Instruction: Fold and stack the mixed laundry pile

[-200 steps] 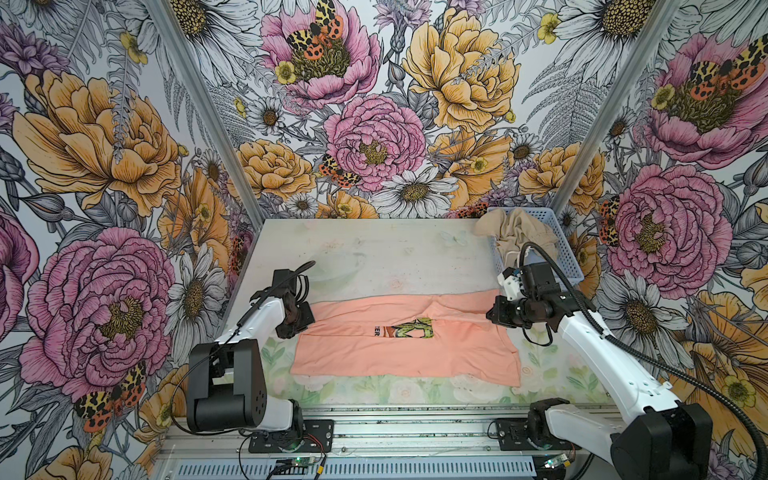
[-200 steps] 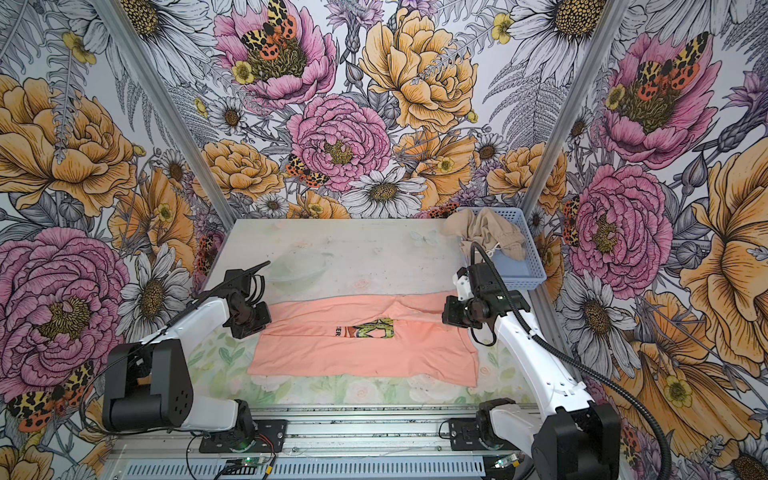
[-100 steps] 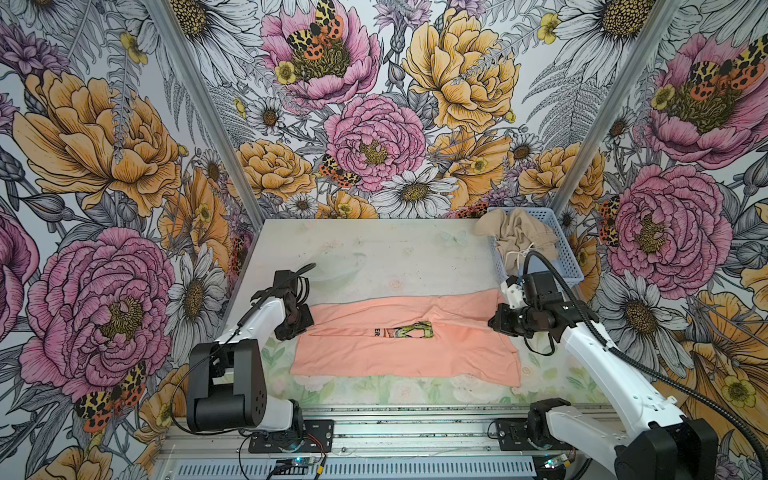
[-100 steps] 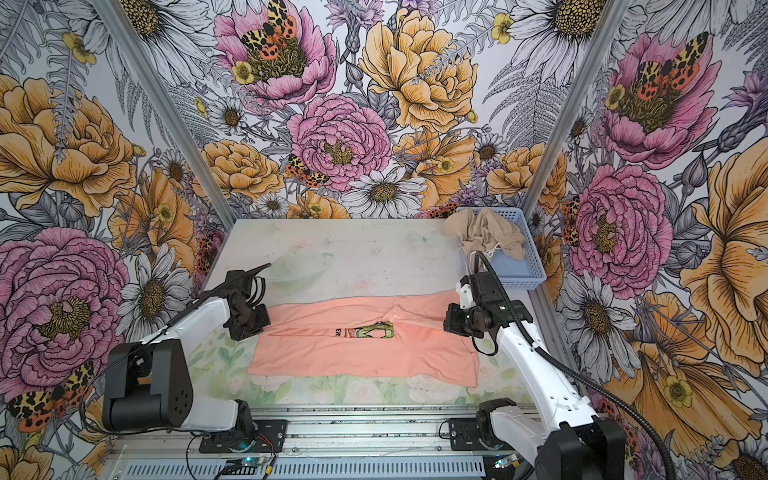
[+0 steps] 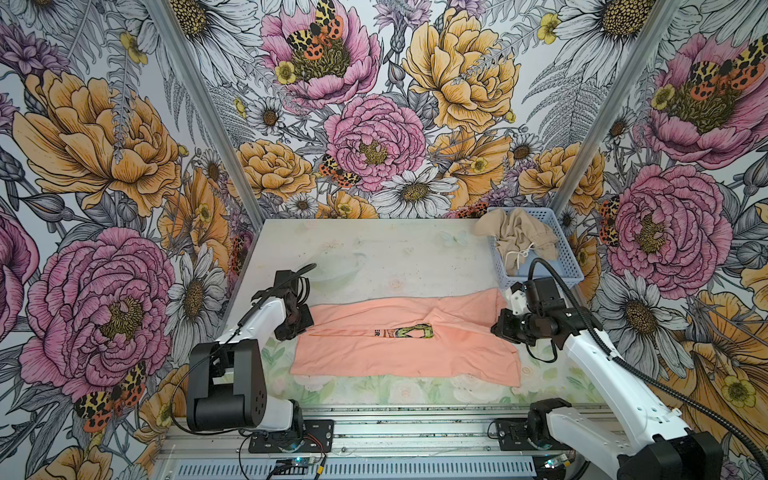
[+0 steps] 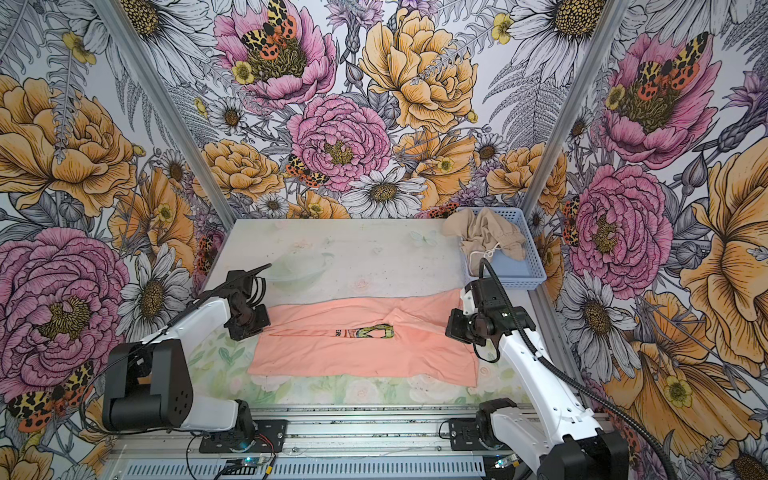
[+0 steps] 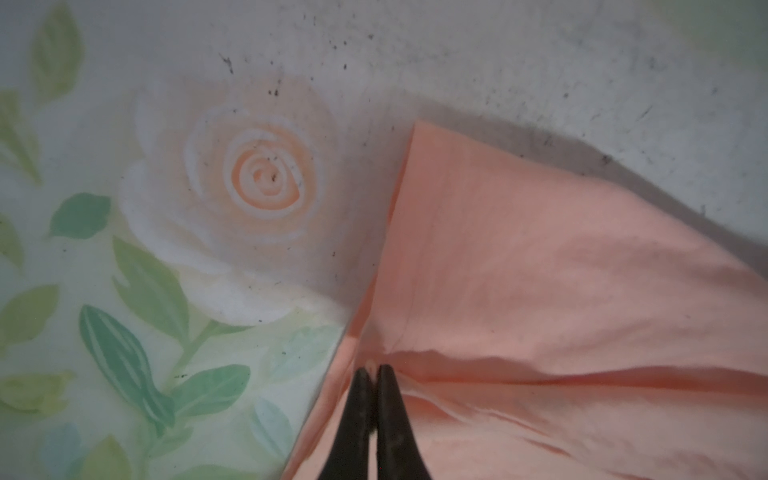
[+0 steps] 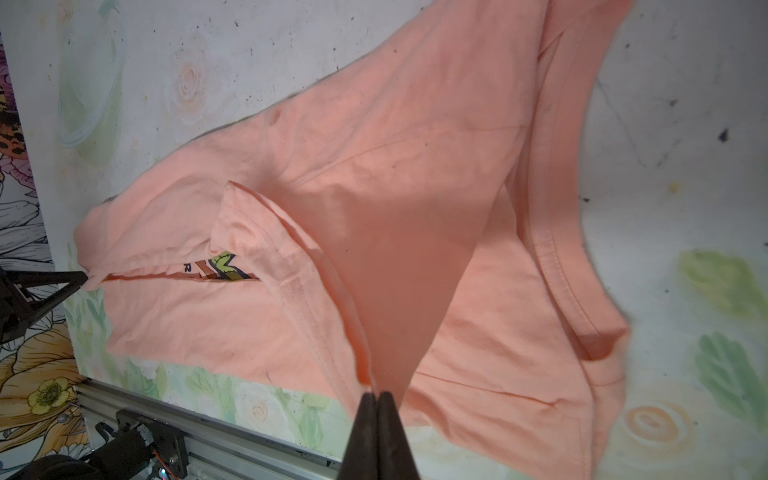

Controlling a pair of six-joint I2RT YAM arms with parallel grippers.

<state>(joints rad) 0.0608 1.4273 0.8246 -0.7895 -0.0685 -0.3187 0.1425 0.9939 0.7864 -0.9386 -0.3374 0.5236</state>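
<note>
Floral walls frame my remote cell: just beside the blue basket (image 5: 565, 257) the salmon T-shirt (image 5: 374, 353) lies half-folded, left gripper (image 7: 372, 369) and right gripper (image 8: 377, 395) each pinching one end, while the beige garment (image 5: 515, 232) sits heaped, unfolded, in that basket, so most work remains, I judge.

The left arm (image 5: 266, 316) reaches forward low from its base, its wrist bent so that the left gripper (image 7: 372, 371) points almost straight down. Its two dark fingers (image 7: 359, 415) are pressed together, with a corner of the salmon T-shirt (image 7: 561, 291) nipped at the tips. The right arm (image 5: 602, 368) slants up from its base with the wrist turned inward. The right gripper (image 8: 377, 397) is clamped tight too, and a raised fold of the same shirt is pinched between its tips.
</note>
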